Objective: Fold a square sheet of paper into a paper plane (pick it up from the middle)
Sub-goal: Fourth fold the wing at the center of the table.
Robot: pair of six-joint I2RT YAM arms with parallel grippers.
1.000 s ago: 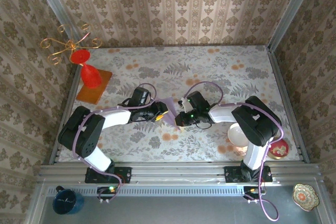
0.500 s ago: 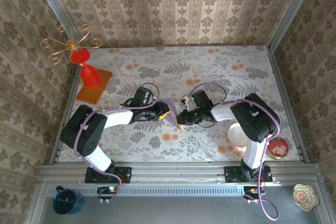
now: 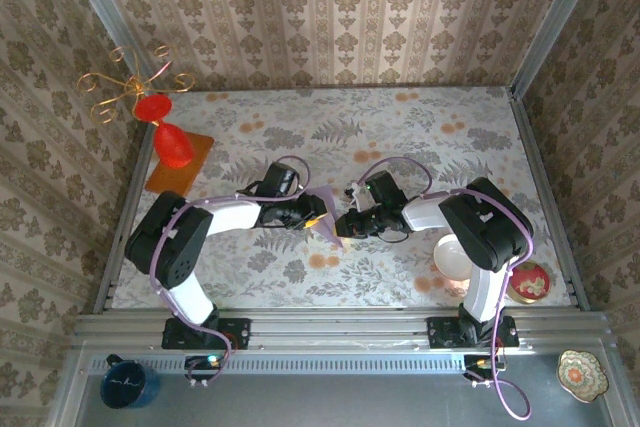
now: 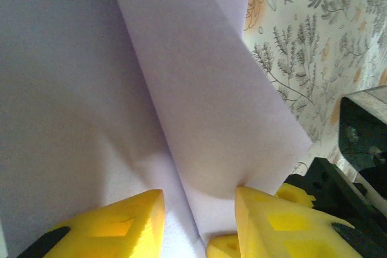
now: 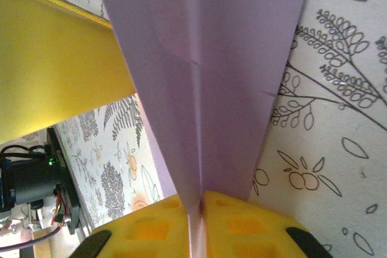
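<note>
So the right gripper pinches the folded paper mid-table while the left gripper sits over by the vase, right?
Not quite: the left gripper is at the paper too, facing the right gripper, which does pinch it. The top view shows this.

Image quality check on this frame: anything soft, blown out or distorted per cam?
Top external: even light, sharp, soft shadows under the arms, walls splay outward. Left wrist: lilac paper too close, soft and featureless; yellow fingertips blurred; tablecloth bright but legible. Right wrist: tablecloth print crisp, paper crease readable, no glare.
</note>
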